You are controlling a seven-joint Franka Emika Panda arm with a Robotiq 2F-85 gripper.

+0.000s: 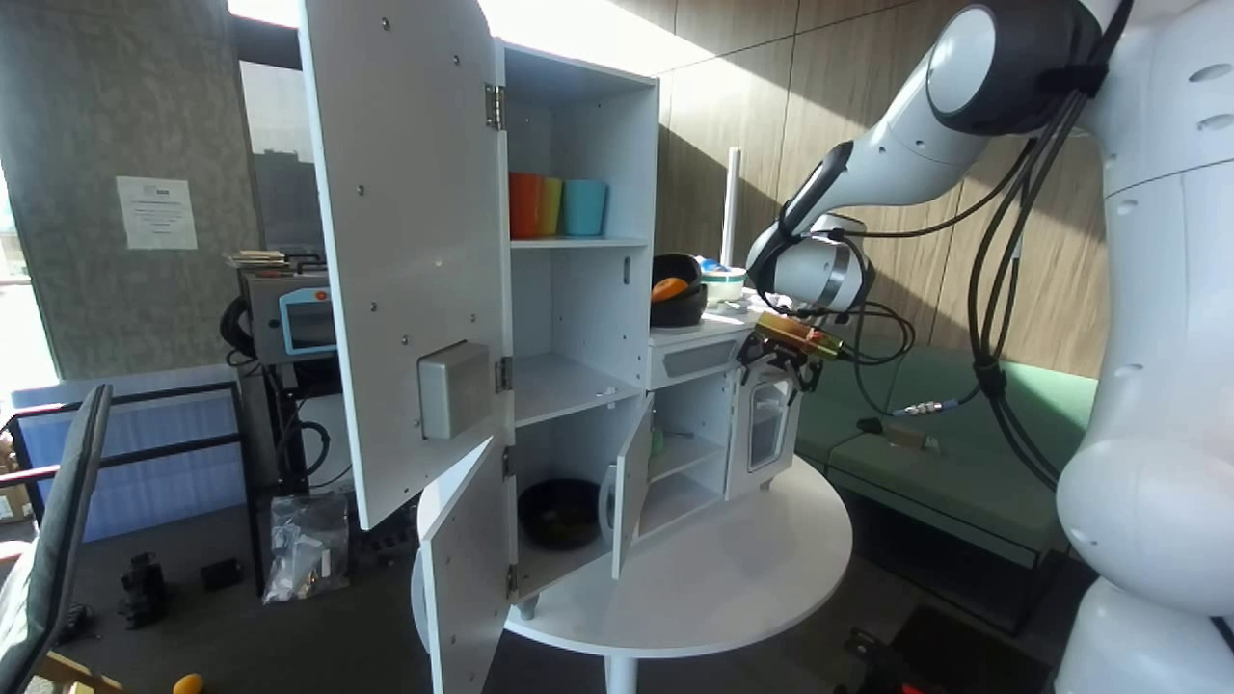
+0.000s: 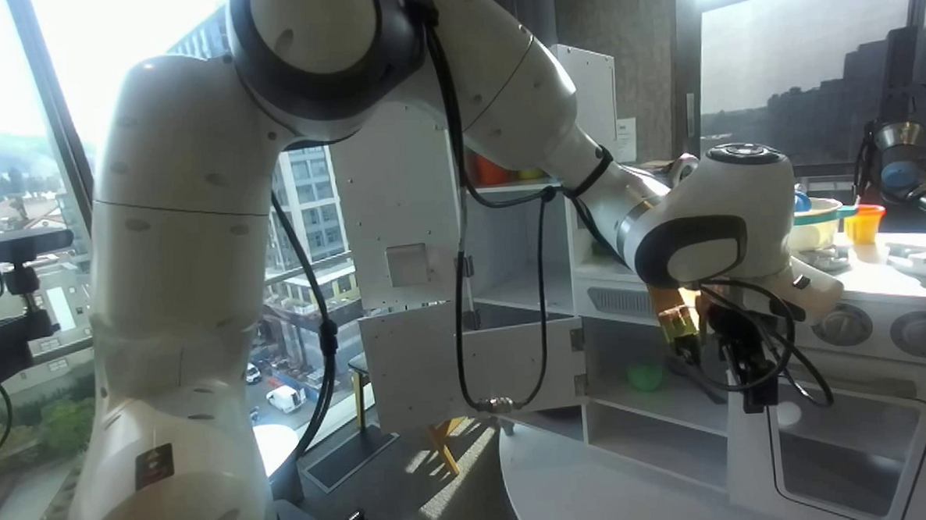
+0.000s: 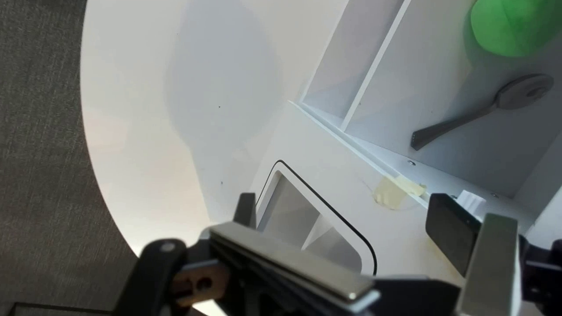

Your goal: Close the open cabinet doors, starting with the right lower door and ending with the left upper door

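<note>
your gripper (image 3: pixel 344 215): fingers spread, nothing held, near the oven door (image 2: pixel 847 462). right lower door (image 1: pixel 631 492) stands swung out, left of the gripper. you likely need to round its free edge, then push its outer face rightward, away from the hinges (image 2: pixel 577 339).

The left upper door (image 1: pixel 415 241), at 10 o'clock in an exterior view, shows a smooth white face, metal hinges (image 1: pixel 495 107) and a dull grey box (image 1: pixel 455 390). Wood-grain wall panels (image 1: pixel 762 72) stand at 1 o'clock, a paper notice (image 1: pixel 156 213) between 9 and 10, a crinkled clear-plastic bag (image 1: pixel 307 549) at 8, and the smooth-shelled white robot arm (image 1: pixel 1171 333) at 3. In the wrist view: rough dark carpet (image 3: pixel 39 153) at 9 o'clock, a smooth, plastic-looking green vessel (image 3: pixel 511 26) at 2, and the matt-black, satin-metal gripper (image 3: pixel 349 221).
</note>
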